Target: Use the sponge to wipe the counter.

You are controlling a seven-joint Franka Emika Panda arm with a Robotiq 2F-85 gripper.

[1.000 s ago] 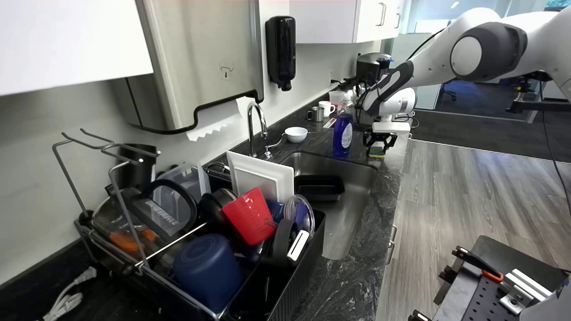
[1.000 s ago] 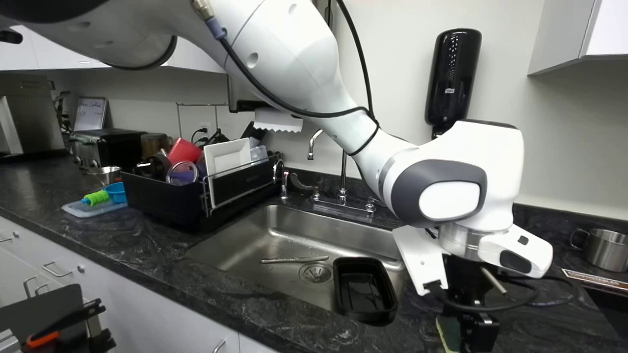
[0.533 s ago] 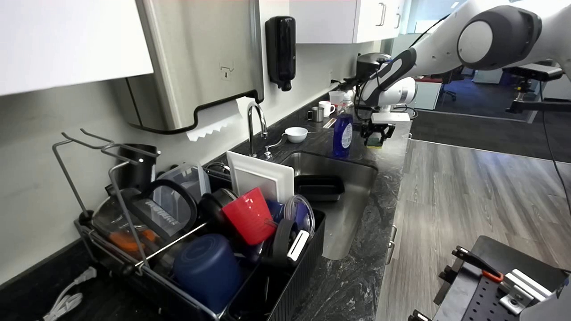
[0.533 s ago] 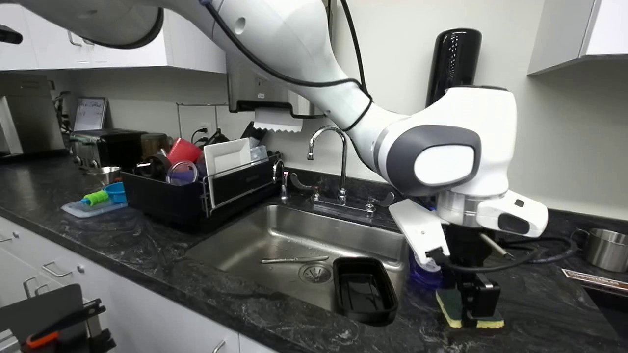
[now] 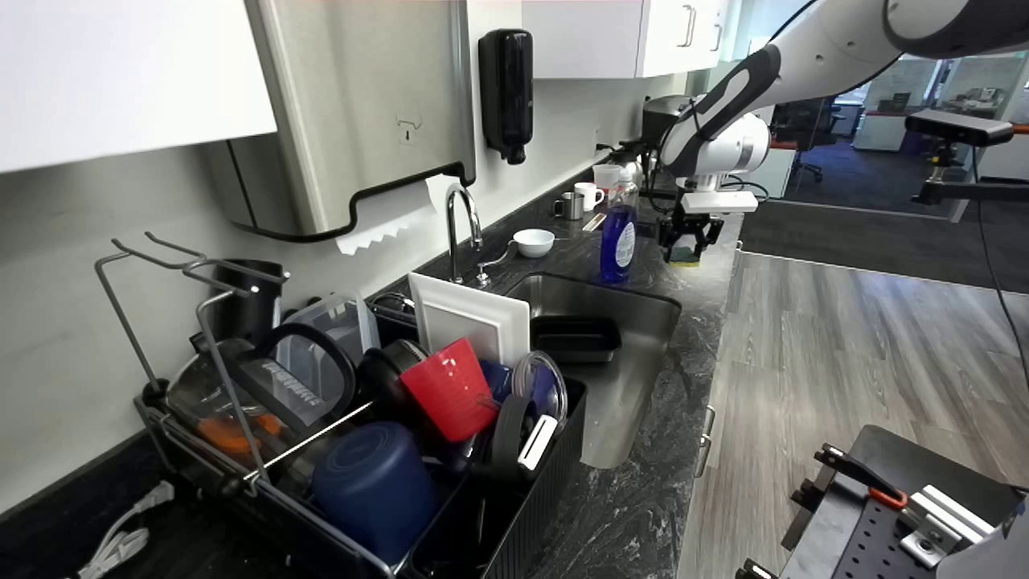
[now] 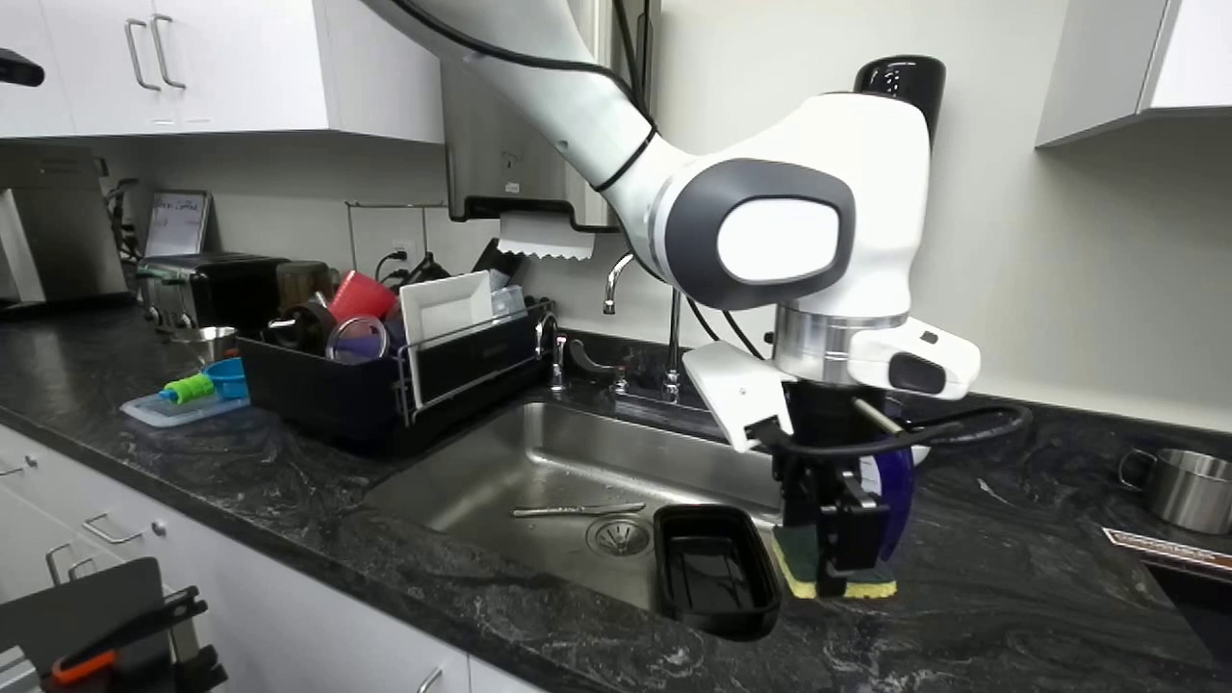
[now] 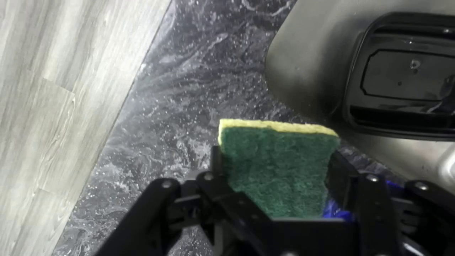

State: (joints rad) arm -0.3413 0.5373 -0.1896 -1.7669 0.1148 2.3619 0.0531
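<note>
The sponge, green on top with a yellow underside, shows in both exterior views (image 5: 684, 258) (image 6: 797, 555) and in the wrist view (image 7: 277, 177). My gripper (image 7: 277, 161) is shut on it, a finger on each of two opposite sides. The gripper also shows in both exterior views (image 5: 687, 248) (image 6: 834, 570), pointing down. The sponge lies flat, at or just above the black marbled counter (image 6: 539, 616) beside the sink's corner. I cannot tell whether it touches. The counter also shows in the wrist view (image 7: 170, 117). The far finger is hidden in an exterior view.
A blue soap bottle (image 5: 618, 244) stands close by the gripper on the wall side, partly hidden behind it (image 6: 896, 505). The steel sink (image 6: 481, 500) holds a black tray (image 6: 717, 577). A full dish rack (image 6: 318, 385) and a metal mug (image 6: 1193, 489) stand on the counter.
The gripper with the sponge has moved up and left in an exterior view, toward the sink's corner. Half a second ago it was farther right there. The grip on the sponge looks unchanged.
</note>
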